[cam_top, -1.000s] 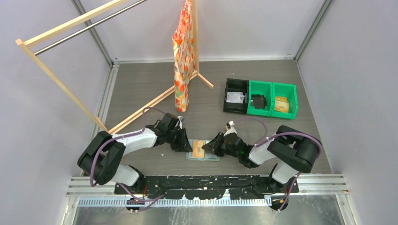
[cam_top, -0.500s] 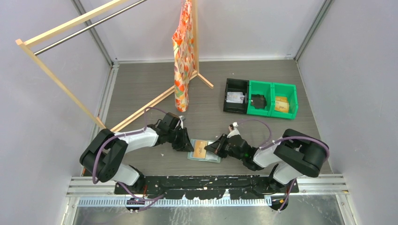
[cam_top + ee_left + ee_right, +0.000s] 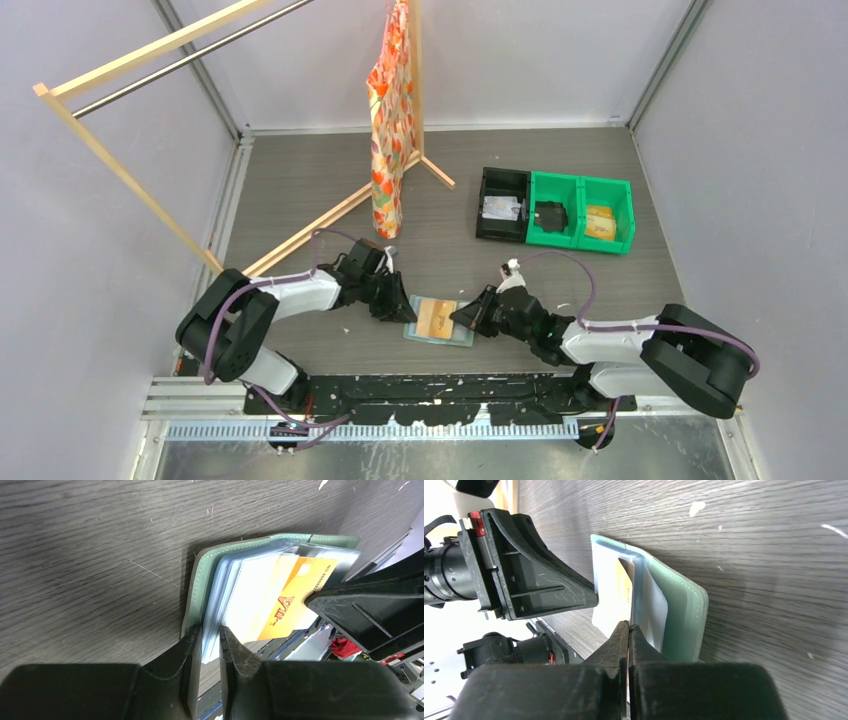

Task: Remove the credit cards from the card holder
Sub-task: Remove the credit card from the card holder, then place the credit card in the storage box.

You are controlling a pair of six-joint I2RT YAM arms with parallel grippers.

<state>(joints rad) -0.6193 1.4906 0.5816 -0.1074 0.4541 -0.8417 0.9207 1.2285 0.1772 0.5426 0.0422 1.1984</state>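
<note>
The sage-green card holder [image 3: 438, 322] lies open on the table between the two arms. My left gripper [image 3: 398, 309] is shut on its left edge; in the left wrist view the left gripper [image 3: 210, 635] pinches the pale blue-grey pockets [image 3: 235, 590] beside the green cover [image 3: 200, 575]. My right gripper [image 3: 468, 318] is shut on an orange credit card [image 3: 295, 597] that sticks partly out of a pocket. In the right wrist view the right gripper [image 3: 628, 626] pinches the card's edge [image 3: 627, 587], with the card holder [image 3: 681, 615] to its right.
A black bin [image 3: 503, 203] and two green bins [image 3: 580, 211] stand at the back right. A wooden clothes rack [image 3: 130, 170] with an orange patterned garment [image 3: 388, 120] stands at the back left. Grey walls close in both sides.
My right gripper has moved right with the orange card, drawing it further out. The card holder has slid a little to the right, and the left gripper has followed with it.
</note>
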